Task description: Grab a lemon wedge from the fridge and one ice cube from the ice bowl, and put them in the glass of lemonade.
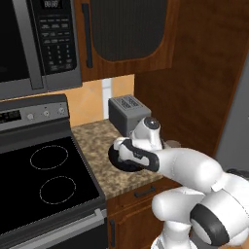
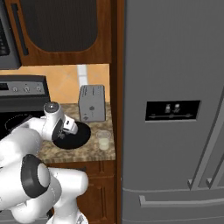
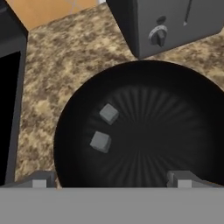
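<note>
The gripper (image 3: 111,178) hangs over the ice bowl (image 3: 175,87) with its jaws spread wide and nothing between them; its two grey fingertips (image 3: 39,179) show at the bottom of the hand view, one toward either side of the bowl's near rim. Inside the glossy black bowl lie two small grey ice cubes (image 3: 109,113), close together but apart, left of the bowl's middle in that view. The bowl sits on a speckled stone counter (image 1: 92,141), with the grey two-slot toaster (image 2: 92,103) just behind it near the wall. In the right base view the glass of lemonade (image 2: 103,140) stands on the counter just beside the bowl, toward the fridge (image 2: 170,65), whose grey doors are shut, with a black dispenser panel (image 2: 172,110) on one. A black stove top (image 1: 44,180) adjoins the counter on the other side, under a microwave (image 1: 39,44). The lemon wedge cannot be made out
</note>
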